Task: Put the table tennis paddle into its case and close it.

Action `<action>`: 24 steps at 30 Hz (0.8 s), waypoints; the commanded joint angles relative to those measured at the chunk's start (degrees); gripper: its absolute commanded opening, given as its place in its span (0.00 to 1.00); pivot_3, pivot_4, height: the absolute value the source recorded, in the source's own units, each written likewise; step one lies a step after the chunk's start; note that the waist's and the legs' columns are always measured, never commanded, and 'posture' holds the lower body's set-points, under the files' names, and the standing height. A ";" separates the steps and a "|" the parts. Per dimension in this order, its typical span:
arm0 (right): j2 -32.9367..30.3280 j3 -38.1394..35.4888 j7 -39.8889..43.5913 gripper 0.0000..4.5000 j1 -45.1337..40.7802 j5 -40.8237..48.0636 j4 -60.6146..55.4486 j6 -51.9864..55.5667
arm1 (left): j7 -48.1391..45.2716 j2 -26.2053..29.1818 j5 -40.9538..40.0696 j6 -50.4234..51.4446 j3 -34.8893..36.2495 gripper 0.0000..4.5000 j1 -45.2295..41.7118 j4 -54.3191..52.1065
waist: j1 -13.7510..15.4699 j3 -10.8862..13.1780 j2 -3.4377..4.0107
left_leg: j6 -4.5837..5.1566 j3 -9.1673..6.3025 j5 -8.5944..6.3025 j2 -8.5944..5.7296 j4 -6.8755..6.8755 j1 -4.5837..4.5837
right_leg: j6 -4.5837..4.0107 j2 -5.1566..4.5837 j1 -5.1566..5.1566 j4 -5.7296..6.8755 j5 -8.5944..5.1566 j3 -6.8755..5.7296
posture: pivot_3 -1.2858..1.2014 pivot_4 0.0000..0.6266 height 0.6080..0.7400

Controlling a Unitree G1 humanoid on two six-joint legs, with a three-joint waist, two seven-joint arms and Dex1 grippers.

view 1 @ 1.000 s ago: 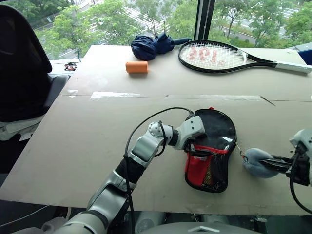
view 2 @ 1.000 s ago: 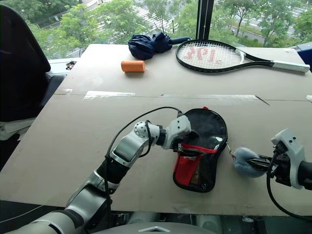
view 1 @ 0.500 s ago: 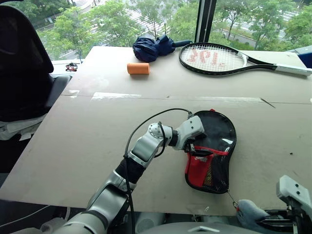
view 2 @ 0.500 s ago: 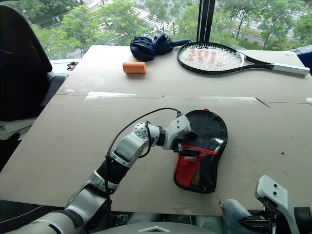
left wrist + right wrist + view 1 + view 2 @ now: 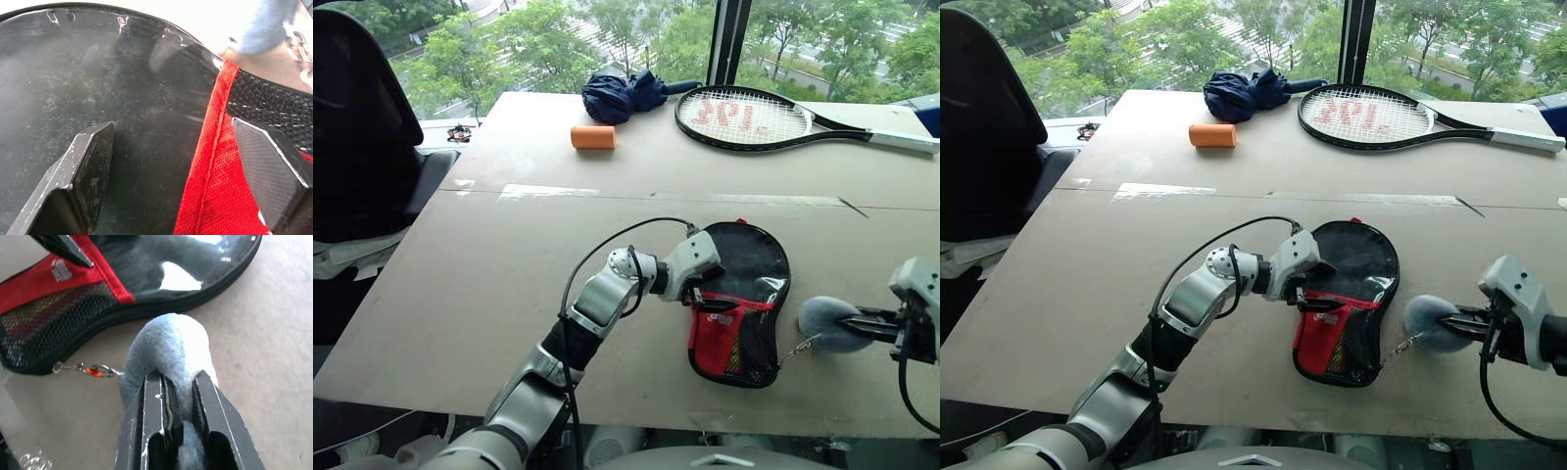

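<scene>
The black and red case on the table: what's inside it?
Through the clear side of the case a dark round shape shows, likely the paddle's black face. The red panel and mesh pocket cover the lower part, so whether the handle is there cannot be seen. The left gripper rests on top.

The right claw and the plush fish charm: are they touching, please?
Touching: the right wrist view shows the right claw pinching the plush fish charm between its fingers.

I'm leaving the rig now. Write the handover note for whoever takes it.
Left gripper: jaws open, pressing on the case near the table's front edge.
Right gripper: jaws around the plush charm, chained to the case's zip.
Done: paddle seems to be inside, behind the clear side; zip looks closed as far as shows.
Left: check the zip, release the charm, withdraw both arms.
</scene>
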 commanded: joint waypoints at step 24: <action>8.24 -5.10 11.60 0.99 -8.24 -6.18 33.92 -33.19 | 2.64 14.36 -15.66 -10.56 28.12 0.86 11.01 -13.93 | -1.40 0.10 0.23 | -0.05 0.21 0.03 0.01 -0.43 0.07 | -0.01 0.02 -0.21 -0.13 0.01 0.28 | 0.52 0.24 0.87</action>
